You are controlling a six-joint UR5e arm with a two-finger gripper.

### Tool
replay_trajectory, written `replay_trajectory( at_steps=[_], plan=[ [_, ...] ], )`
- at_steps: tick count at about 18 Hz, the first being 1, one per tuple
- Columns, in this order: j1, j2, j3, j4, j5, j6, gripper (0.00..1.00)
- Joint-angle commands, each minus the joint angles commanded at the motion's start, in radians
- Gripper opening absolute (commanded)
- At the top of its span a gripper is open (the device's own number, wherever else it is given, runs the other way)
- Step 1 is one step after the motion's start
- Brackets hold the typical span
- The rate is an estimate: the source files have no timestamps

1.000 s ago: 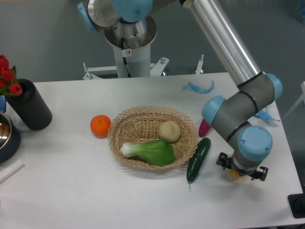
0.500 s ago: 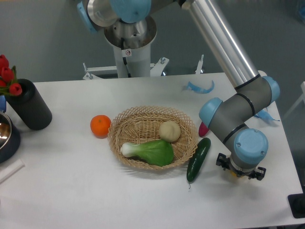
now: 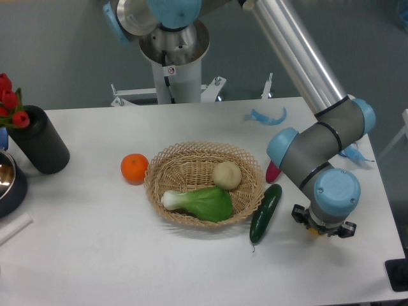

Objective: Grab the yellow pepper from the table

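since the earlier frames the arm's wrist has shifted only slightly at the lower right of the frame, drifting a little left and then back right; nothing else on the counter [image 3: 95, 255] has changed place.

at the far left edge, red tulips [image 3: 9, 102] stand in a dark cylindrical vase [image 3: 39, 140], with a dark bowl [image 3: 9, 182] just below them and a white object [image 3: 14, 228] at the lower left edge. left of centre, an orange [image 3: 134, 167] sits just beside a wicker basket [image 3: 191, 162]. in the basket lie a green leafy vegetable [image 3: 201, 202] with a white stem and, touching it, a pale round vegetable [image 3: 226, 174]. right of the basket, a dark-green cucumber [image 3: 265, 213] lies at a slant, its upper end near the basket's rim. a pink-red object [image 3: 273, 171] shows partly behind the arm's grey elbow joint. scraps of blue tape [image 3: 266, 116] lie on the counter at the upper right.

at the lower right, the claw [image 3: 324, 227] points down at the counter, mostly hidden under the blue-capped wrist; only its dark outer parts show on either side. the yellow pepper [image 3: 313, 229] is directly beneath it on the counter, right of the cucumber, visible only as a small sliver of yellow-orange. whether the claw has closed on the pepper or stands wide around it, i cannot tell.
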Motion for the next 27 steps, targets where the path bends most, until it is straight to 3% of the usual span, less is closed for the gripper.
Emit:
replay_trajectory(
  at_steps=[3, 14, 23, 27],
  plan=[
    [0.017, 0.023, 0.000, -0.002, -0.066, 0.000, 0.34],
    [0.091, 0.104, 0.012, 0.006, -0.124, 0.012, 0.34],
    [0.147, 0.146, 0.017, -0.005, -0.121, 0.198, 0.33],
    [0.167, 0.166, 0.017, -0.064, -0.121, 0.279, 0.33]
  ],
)
